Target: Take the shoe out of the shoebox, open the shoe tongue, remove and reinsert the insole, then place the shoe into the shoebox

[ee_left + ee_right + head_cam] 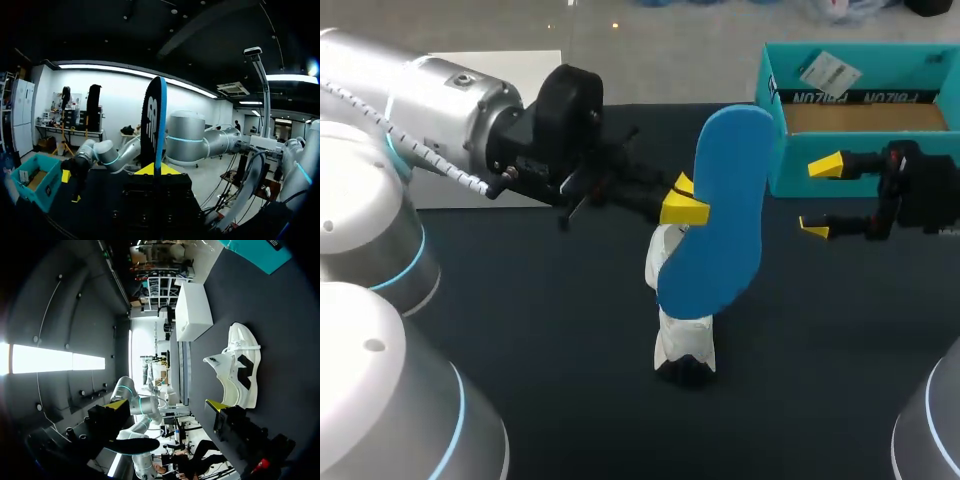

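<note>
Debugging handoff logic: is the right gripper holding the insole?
No, the blue insole is pinched in the left gripper, while the right gripper hangs open and empty beside the shoebox.

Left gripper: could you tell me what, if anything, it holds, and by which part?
The left gripper is shut on the blue insole, gripping one long edge near mid-length.

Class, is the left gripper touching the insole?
Touching: the left wrist view shows the insole standing upright, pinched between the left gripper's yellow tips.
</note>
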